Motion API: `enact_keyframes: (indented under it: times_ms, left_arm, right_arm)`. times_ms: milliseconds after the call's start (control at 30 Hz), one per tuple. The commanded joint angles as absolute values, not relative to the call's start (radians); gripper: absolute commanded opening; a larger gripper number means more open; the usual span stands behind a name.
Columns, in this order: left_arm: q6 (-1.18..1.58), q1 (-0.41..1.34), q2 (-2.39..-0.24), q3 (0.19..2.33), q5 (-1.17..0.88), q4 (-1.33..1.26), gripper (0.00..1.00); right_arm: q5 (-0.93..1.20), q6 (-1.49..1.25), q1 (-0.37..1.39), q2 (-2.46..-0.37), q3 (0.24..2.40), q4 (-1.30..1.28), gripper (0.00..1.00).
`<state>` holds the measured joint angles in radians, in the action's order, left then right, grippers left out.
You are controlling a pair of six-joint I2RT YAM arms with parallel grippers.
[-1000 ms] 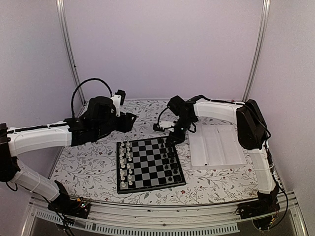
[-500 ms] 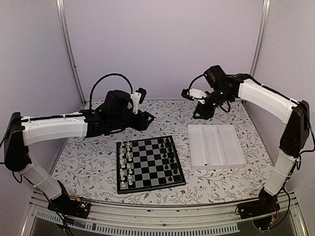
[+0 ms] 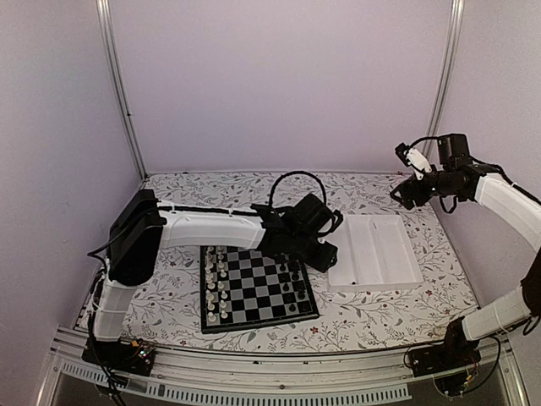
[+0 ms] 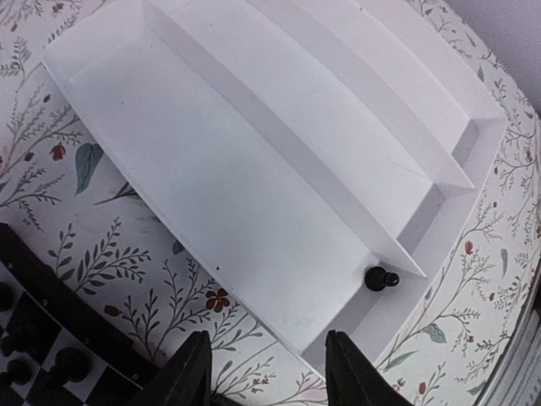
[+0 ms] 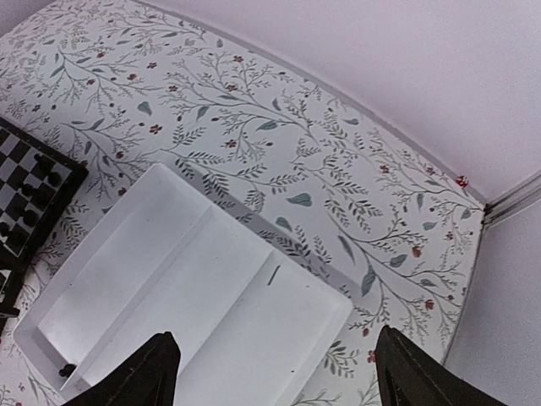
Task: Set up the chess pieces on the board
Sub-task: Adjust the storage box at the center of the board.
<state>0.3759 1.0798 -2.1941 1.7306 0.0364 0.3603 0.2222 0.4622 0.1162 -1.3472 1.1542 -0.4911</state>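
Top external: board [image 3: 258, 288] looks nearly set; one black pawn [image 4: 380, 277] lies in tray [image 4: 254, 169], unplaced.
Wide and empty: left fingers [image 4: 188, 376] near pawn, right fingers [image 5: 152, 372] well away.

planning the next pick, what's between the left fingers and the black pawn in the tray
In the left wrist view, only the rim and bare white floor of the tray lie between the left fingers and the pawn.
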Motion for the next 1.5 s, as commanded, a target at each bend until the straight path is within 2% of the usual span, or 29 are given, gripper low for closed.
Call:
enact_keyframes:
  times_ms: [0,167,333,567,667,933,1033,1167,1267,1467]
  left_arm:
    - [0.459,1.081,-2.260,1.819,0.008,0.491,0.47]
    - [0.495,1.081,-2.329,1.892,-0.052,0.511,0.45]
    - [0.510,1.076,-2.413,1.996,-0.055,0.590,0.37]
    - [0.505,1.061,-2.446,2.038,-0.071,0.595,0.06]
    - [0.483,1.059,-2.432,2.043,-0.045,0.578,0.00]
    - [0.408,1.044,-2.413,2.038,-0.049,0.525,0.00]
    - [0.400,1.045,-2.389,2.015,-0.034,0.520,0.00]
    - [0.385,1.045,-2.287,1.910,0.043,0.454,0.12]
    - [0.373,1.044,-2.179,1.801,0.106,0.378,0.19]
    - [0.370,1.033,-1.985,1.615,0.215,0.282,0.24]
  right_arm:
    - [0.343,0.487,0.130,-1.291,1.073,-0.474,0.81]
    - [0.356,0.511,0.130,-1.289,1.021,-0.480,0.77]
    - [0.374,0.521,0.129,-1.283,0.998,-0.485,0.74]
    - [0.408,0.543,0.130,-1.281,1.006,-0.526,0.68]
    - [0.462,0.585,0.130,-1.281,1.012,-0.582,0.63]
    - [0.587,0.700,0.130,-1.293,0.999,-0.708,0.58]
    - [0.644,0.789,0.133,-1.305,0.979,-0.758,0.52]
    - [0.568,0.856,0.213,-1.337,0.919,-0.704,0.44]
    - [0.538,0.873,0.269,-1.380,0.913,-0.661,0.44]
    - [0.458,0.903,0.357,-1.573,0.972,-0.606,0.46]
